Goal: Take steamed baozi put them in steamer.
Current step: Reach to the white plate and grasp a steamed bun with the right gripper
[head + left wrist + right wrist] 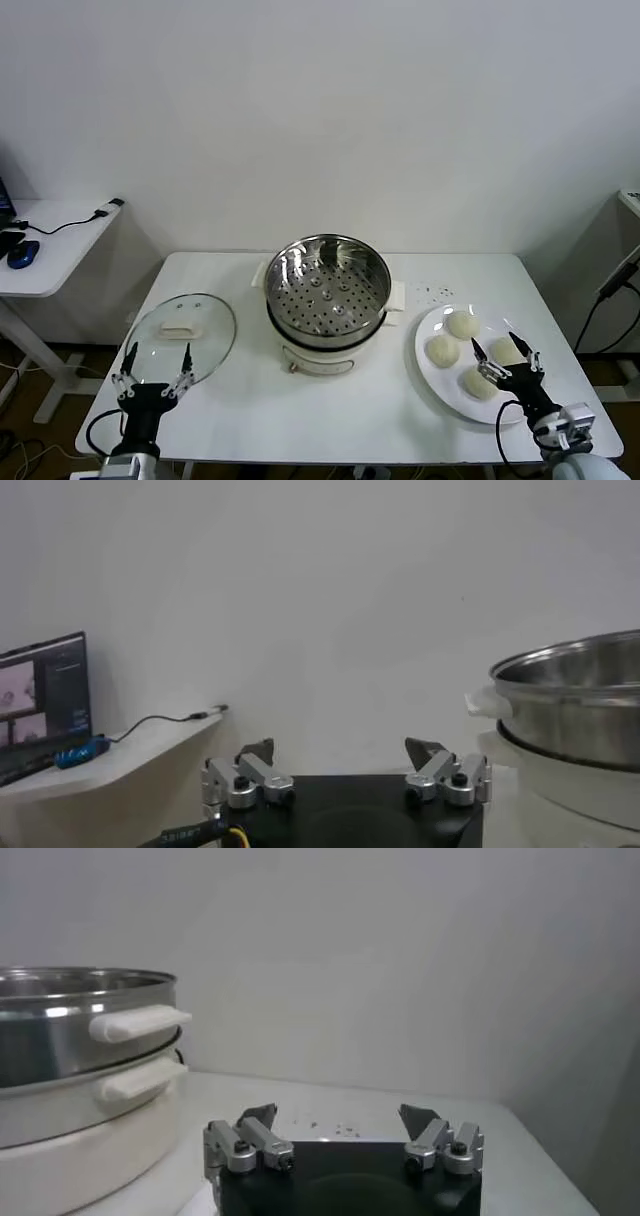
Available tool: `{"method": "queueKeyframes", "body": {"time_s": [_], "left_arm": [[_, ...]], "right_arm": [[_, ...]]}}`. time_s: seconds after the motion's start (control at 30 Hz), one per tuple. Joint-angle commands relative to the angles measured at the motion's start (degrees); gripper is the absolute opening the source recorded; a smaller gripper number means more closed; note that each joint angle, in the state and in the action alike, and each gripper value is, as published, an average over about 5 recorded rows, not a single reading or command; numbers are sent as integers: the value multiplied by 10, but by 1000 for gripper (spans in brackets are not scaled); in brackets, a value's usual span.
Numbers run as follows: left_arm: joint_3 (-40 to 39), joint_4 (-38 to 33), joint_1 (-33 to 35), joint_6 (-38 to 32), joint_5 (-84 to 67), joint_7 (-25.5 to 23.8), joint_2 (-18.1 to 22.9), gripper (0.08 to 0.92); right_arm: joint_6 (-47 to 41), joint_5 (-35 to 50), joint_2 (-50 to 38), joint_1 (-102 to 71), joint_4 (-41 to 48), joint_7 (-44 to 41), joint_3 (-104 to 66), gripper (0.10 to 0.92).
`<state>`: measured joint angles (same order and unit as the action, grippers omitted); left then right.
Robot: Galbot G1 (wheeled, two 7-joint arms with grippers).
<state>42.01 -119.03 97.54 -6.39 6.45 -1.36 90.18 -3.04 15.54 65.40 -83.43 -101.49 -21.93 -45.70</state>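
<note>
Four steamed baozi (pixel 468 352) lay on a white plate (pixel 432 375) to the right of the steamer (pixel 326 285), whose basket held nothing. The right gripper (pixel 503 353) hovered over the plate's near-right buns, fingers spread wide, gripping nothing. The left gripper (pixel 155 357) waited near the glass lid (pixel 184 335), equally open.

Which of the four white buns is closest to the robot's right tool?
The round cream-white bun at the plate's front edge, beside the open right tool. The bun farthest back lies nearer the wall.
</note>
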Motion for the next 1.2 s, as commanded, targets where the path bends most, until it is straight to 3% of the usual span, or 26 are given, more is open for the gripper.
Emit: {"method": "queueKeyframes", "body": {"time_s": [0.03, 0.23, 0.43, 0.77, 0.93, 1.2], "left_arm": [[-1, 1, 1, 0, 1, 3, -1, 823], [-7, 8, 4, -12, 7, 19, -6, 823], [-9, 10, 12, -16, 4, 21, -8, 823], [-10, 22, 5, -13, 2, 24, -8, 823], [-9, 25, -1, -11, 2, 25, -8, 823], [-6, 29, -3, -8, -3, 27, -8, 823]], "right_arm": [[-80, -85, -166, 55, 17, -93, 38, 823], [-132, -104, -368, 183, 99, -194, 181, 823], [-115, -138, -449, 498, 227, -315, 499, 823], [-68, -161, -384, 972, 364, -410, 1041, 823], [-75, -141, -320, 1028, 408, -413, 1123, 823], [-96, -124, -255, 980, 441, -398, 1101, 823]]}}
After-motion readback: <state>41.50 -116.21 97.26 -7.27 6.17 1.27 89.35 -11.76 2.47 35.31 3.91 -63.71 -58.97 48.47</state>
